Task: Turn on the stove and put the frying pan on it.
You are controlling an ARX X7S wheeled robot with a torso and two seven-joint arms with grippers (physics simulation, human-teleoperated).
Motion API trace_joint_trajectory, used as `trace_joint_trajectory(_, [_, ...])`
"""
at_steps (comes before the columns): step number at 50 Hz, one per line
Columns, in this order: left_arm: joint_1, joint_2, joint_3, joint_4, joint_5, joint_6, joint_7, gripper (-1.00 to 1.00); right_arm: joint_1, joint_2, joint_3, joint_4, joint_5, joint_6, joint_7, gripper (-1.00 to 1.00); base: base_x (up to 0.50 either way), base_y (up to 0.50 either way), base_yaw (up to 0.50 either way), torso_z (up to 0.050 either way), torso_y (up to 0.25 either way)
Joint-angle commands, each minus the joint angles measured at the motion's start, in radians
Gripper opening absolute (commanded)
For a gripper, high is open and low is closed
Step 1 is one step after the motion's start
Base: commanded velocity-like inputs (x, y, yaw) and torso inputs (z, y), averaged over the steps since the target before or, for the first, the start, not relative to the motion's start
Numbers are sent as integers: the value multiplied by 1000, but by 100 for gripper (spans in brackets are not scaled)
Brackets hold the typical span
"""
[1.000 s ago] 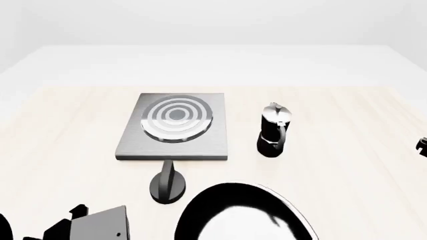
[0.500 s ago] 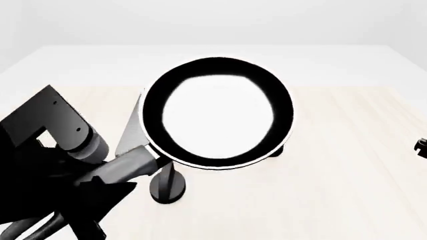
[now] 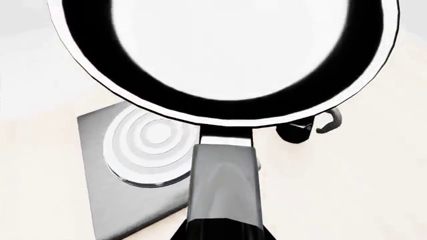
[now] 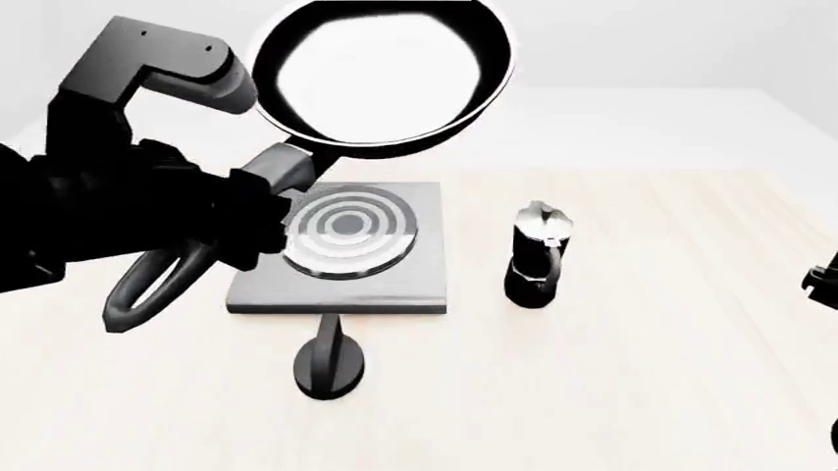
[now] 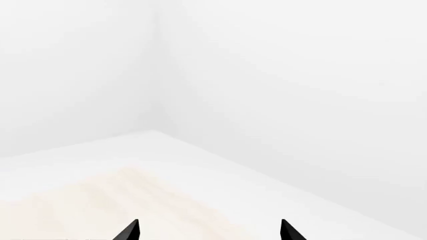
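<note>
Our left gripper (image 4: 255,211) is clamped on the long handle of the round black frying pan (image 4: 383,74), held high at upper centre, above the flat square grey metal stove (image 4: 343,250). Our right gripper's (image 5: 209,231) fingertips stand spread apart, holding nothing.

Simulated kitchen mock-up: stove (image 4: 343,250), moka pot (image 4: 537,257) on pale table (image 4: 654,373), blank white walls.

Head view: high, facing forward and down over the table (image 4: 681,392), taking in the stove (image 4: 343,247) and raised frying pan (image 4: 380,74). Left wrist view: close behind the pan's handle, looking along it; it shares pan (image 3: 227,55) and stove (image 3: 133,170) with the head view. Right wrist view: faces a bare table corner and wall, fingers (image 5: 128,231) at frame edge.
</note>
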Motion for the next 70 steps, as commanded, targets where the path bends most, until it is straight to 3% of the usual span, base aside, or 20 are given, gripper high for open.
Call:
trace_joint_trajectory(1, [-10, 192, -1, -230, 182, 52, 100, -100, 9, -6, -20, 21, 1, -16, 1, 100, 0, 0, 0, 0, 0])
trace_joint_trajectory(8, [66, 300, 43, -390, 305, 113, 204, -100, 4, -10, -20, 19, 4, -19, 0, 100, 0, 0, 0, 0, 3])
trace_joint_trajectory(20, [189, 334, 83, -512, 373, 189, 245, -100, -9, -9, -9, 21, 6, -28, 0, 100, 0, 0, 0, 0, 2])
trace_joint_trajectory(38, [352, 341, 98, -603, 402, 293, 309, -100, -13, -8, -7, 28, 10, -33, 0, 100, 0, 0, 0, 1, 2])
trace_joint_trajectory(70, [417, 335, 114, -663, 430, 322, 325, -100, -24, -9, -8, 35, 12, -46, 5, 100, 0, 0, 0, 0, 2])
